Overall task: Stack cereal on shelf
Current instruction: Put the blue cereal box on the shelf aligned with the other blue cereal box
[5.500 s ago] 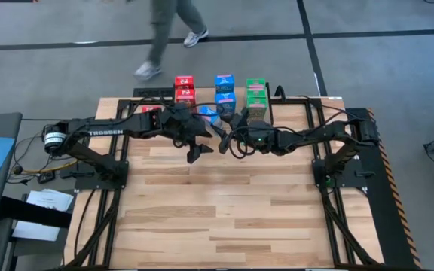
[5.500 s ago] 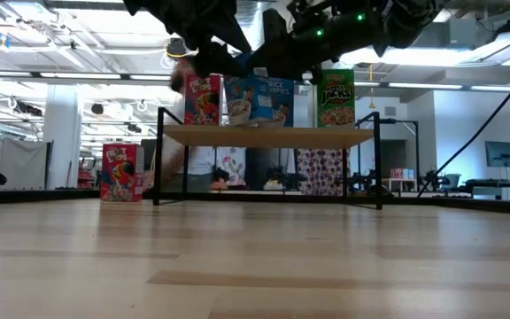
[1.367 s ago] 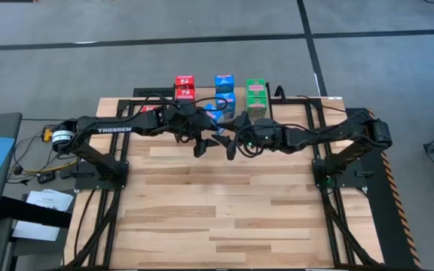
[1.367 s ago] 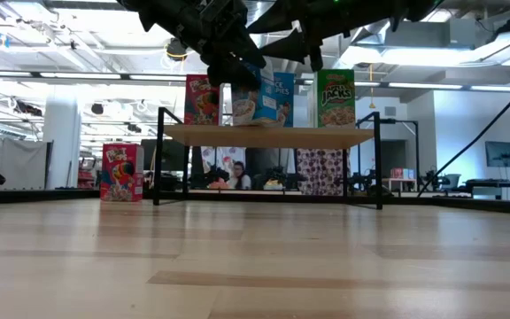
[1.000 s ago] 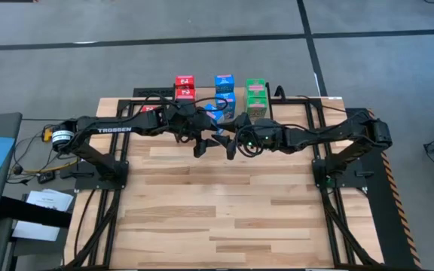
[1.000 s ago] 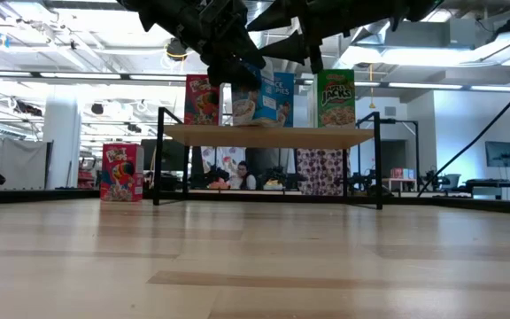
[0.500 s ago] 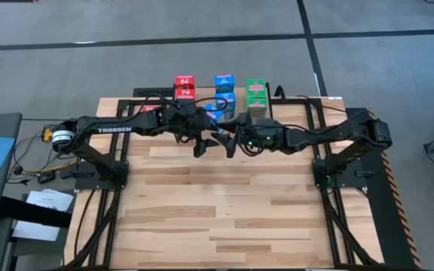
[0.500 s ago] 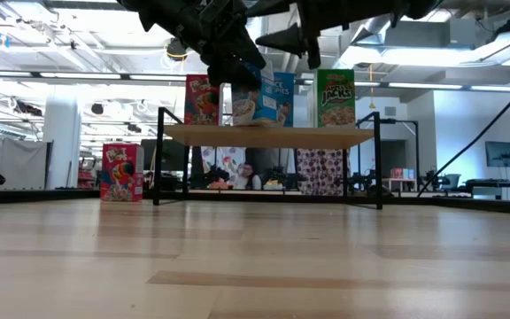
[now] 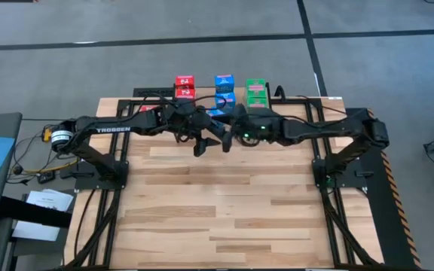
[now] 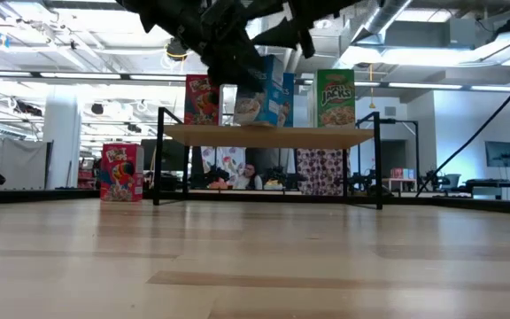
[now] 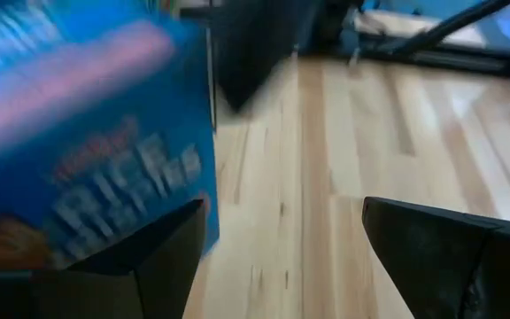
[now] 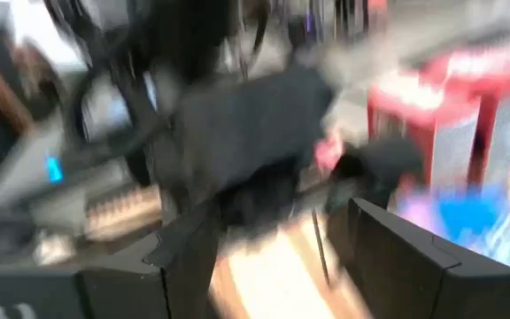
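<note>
A: Cereal boxes, left to right: one red box (image 10: pixel 119 172) stands alone on the tabletop (image 9: pixel 224 203), left of the shelf (image 10: pixel 268 134). On the shelf stand red boxes (image 10: pixel 202 99), then blue boxes (image 10: pixel 268 93), then green boxes (image 10: pixel 336 97).

B: And the grippers?

A: Both hang over the shelf's middle. The left gripper (image 9: pixel 202 142) has its fingers spread, holding nothing; a blue box (image 11: pixel 87 133) sits just beside one finger in its wrist view. The right gripper (image 9: pixel 227 132) is released too, fingers apart with nothing between them, next to the blue boxes.

B: Is the front blue box upright?

A: It looks slightly tilted in the low view.
</note>
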Controlling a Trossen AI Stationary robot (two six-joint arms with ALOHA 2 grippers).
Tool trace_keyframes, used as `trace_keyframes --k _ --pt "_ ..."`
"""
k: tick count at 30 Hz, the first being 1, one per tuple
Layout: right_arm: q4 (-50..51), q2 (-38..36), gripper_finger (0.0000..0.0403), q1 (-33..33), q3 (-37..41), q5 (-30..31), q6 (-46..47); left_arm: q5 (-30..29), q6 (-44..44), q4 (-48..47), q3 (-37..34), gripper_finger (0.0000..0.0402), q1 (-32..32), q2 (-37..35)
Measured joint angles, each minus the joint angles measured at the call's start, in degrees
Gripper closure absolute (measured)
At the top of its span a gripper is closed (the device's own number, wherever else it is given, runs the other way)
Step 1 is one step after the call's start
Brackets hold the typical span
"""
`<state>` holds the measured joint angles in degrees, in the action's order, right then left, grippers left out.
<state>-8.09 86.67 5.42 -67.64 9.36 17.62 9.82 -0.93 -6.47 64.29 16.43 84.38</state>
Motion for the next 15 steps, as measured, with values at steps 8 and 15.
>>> trace_keyframes --k 8,15 --pt "6.46 -0.13 0.0131 -0.64 -2.14 -0.44 -0.12 -0.02 -0.09 -0.68 -0.09 0.0108 -0.02 0.06" --pt "10.79 1.00 0.0131 -0.38 -2.18 -0.09 1.37 -0.07 -0.53 -0.95 -0.09 0.0108 0.01 0.06"
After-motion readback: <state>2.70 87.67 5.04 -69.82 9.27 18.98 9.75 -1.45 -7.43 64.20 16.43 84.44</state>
